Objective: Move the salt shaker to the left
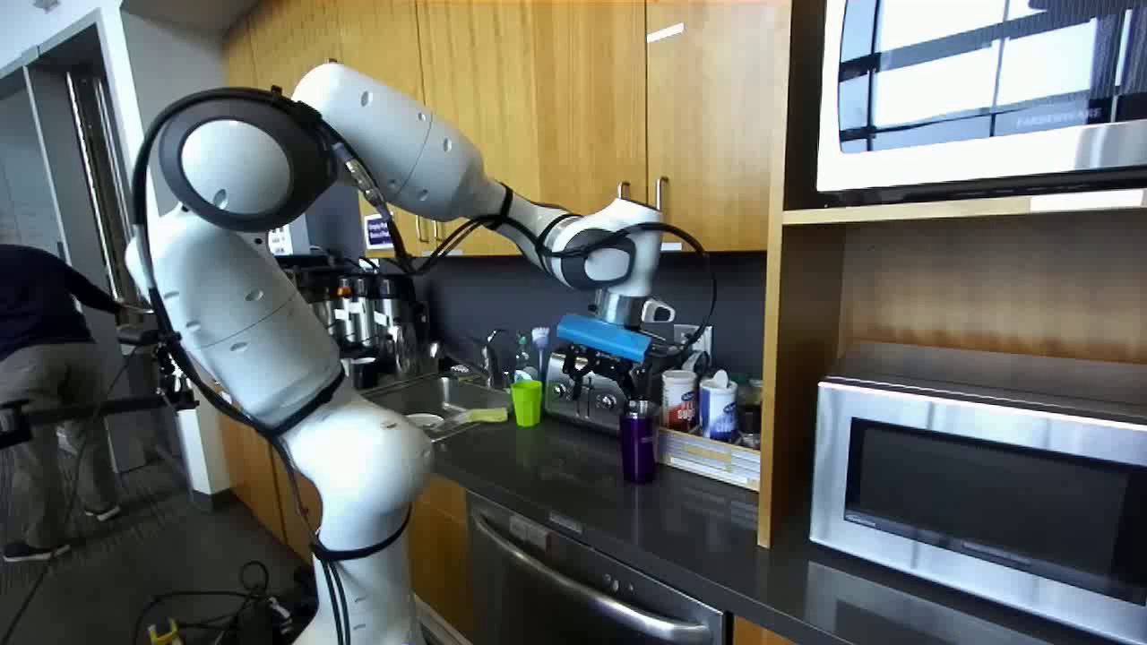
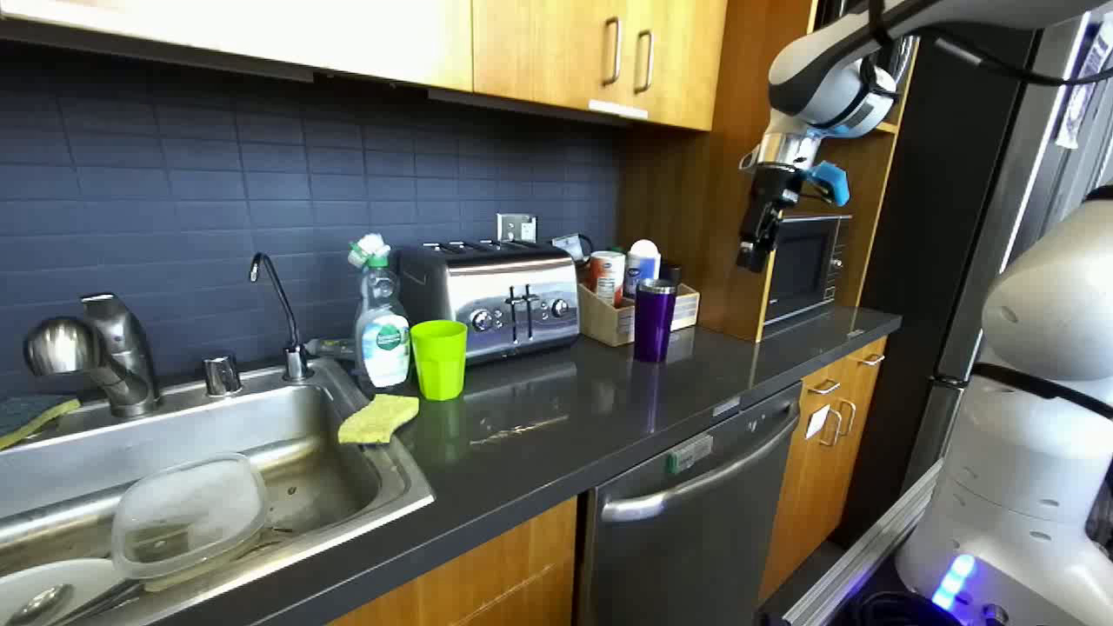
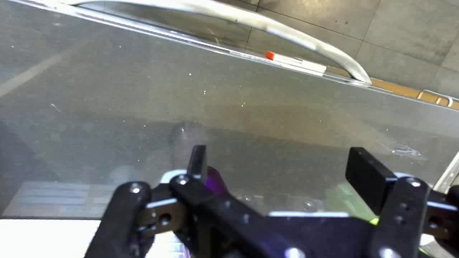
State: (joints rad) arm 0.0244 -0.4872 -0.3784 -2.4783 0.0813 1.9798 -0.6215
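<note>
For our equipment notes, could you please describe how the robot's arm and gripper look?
The arm is white and rounded, with dark grey joint rings, black cables, dark straps and a silver wrist collar. The gripper is mainly black with two blocky fingertips; a blue piece sits above it.

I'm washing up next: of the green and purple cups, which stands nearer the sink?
The lime-green cup, beside the yellow sponge at the edge of the sink. The purple tumbler stands farther along the counter, by the wooden box.
</note>
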